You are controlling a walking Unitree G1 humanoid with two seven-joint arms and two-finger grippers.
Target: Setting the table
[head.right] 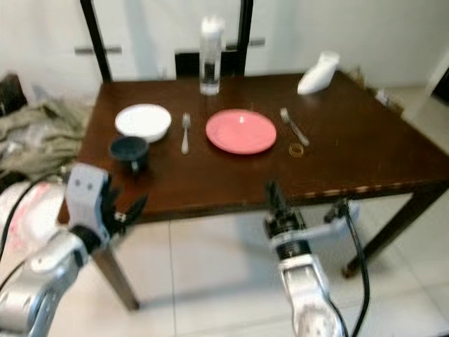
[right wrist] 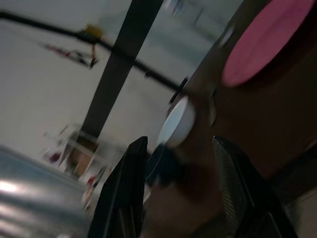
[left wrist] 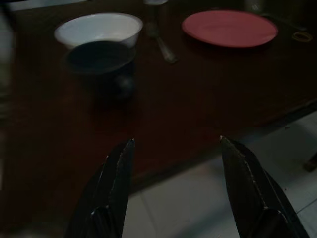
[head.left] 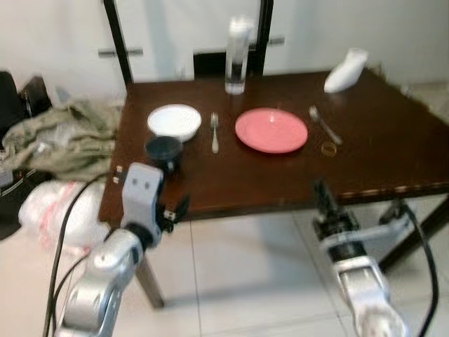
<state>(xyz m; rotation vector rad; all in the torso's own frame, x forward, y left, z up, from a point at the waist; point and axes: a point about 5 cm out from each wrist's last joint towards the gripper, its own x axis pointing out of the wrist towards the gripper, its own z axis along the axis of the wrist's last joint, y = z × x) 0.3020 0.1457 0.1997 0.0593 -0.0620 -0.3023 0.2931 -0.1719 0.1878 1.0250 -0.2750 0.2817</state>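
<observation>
Ahead of the left gripper (left wrist: 173,148), fingers spread and holding nothing, the dark cup (head.left: 163,149) is sitting near the table's (head.left: 379,161) edge; right gripper (right wrist: 181,148), also spread, is hanging farther off.

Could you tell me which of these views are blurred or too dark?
Left and right eye views: slightly soft, but the pink plate reads fine. Left wrist view: dim, with the dark cup nearly lost against the table. Right wrist view: tilted and smeared with blur.
</observation>
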